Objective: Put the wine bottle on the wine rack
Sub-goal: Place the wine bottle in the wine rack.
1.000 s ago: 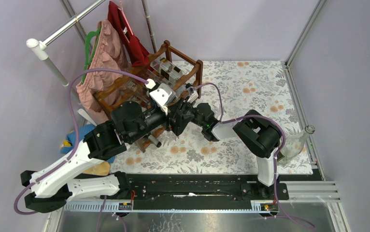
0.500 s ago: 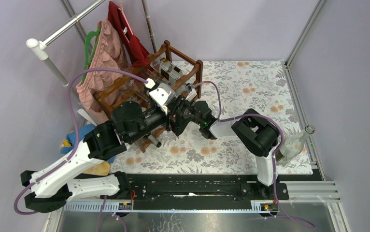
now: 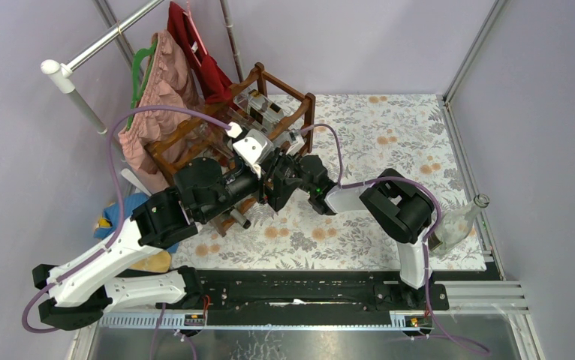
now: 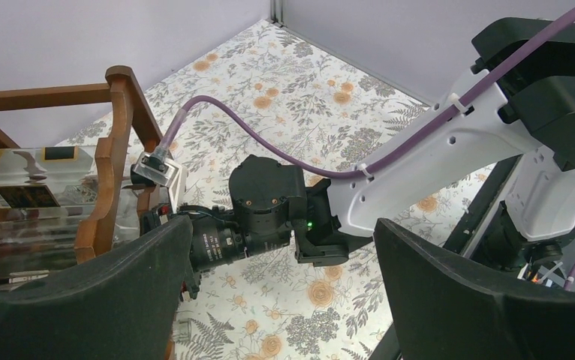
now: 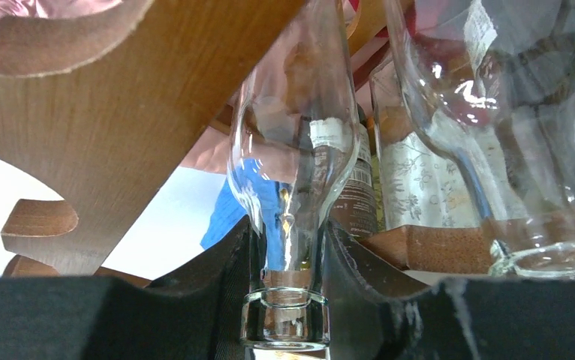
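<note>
Floral table [image 3: 389, 127], rack [image 3: 308, 112], seemingly lilac walls [image 3: 359, 37]

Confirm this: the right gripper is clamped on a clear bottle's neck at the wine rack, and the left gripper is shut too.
Not quite. The left gripper stands open, jaws wide apart, in the left wrist view. The rest is right.

right hand [image 5: 285, 300]: hidden under left arm [image 3: 217, 187] in top view | wine rack [image 3: 310, 112]: front covered by both arms | wine bottle [image 5: 288, 172]: body cut off by top edge in right wrist view
</note>
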Robot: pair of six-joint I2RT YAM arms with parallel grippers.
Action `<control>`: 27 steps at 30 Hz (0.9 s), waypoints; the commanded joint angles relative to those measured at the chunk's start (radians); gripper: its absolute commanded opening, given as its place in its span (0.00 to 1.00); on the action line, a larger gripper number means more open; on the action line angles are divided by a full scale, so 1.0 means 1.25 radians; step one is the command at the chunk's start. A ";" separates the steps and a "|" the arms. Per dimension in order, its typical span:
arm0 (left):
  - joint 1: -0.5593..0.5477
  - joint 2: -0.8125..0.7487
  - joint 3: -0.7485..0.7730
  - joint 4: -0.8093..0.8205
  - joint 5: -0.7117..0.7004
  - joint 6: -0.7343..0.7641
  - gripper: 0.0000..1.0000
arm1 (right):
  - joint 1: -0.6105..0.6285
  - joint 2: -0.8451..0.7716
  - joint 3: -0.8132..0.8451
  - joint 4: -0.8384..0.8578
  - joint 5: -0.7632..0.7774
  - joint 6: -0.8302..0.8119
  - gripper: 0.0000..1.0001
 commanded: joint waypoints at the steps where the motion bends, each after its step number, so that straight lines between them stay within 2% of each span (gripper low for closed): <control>1: 0.006 0.000 -0.002 0.054 0.007 -0.016 0.98 | 0.011 -0.024 0.046 0.022 0.024 -0.089 0.03; 12: 0.005 0.009 0.002 0.057 0.015 -0.021 0.97 | 0.033 -0.034 0.038 -0.010 0.022 -0.215 0.06; 27: 0.006 0.008 0.002 0.062 0.023 -0.024 0.97 | 0.068 -0.067 0.008 -0.033 0.087 -0.424 0.20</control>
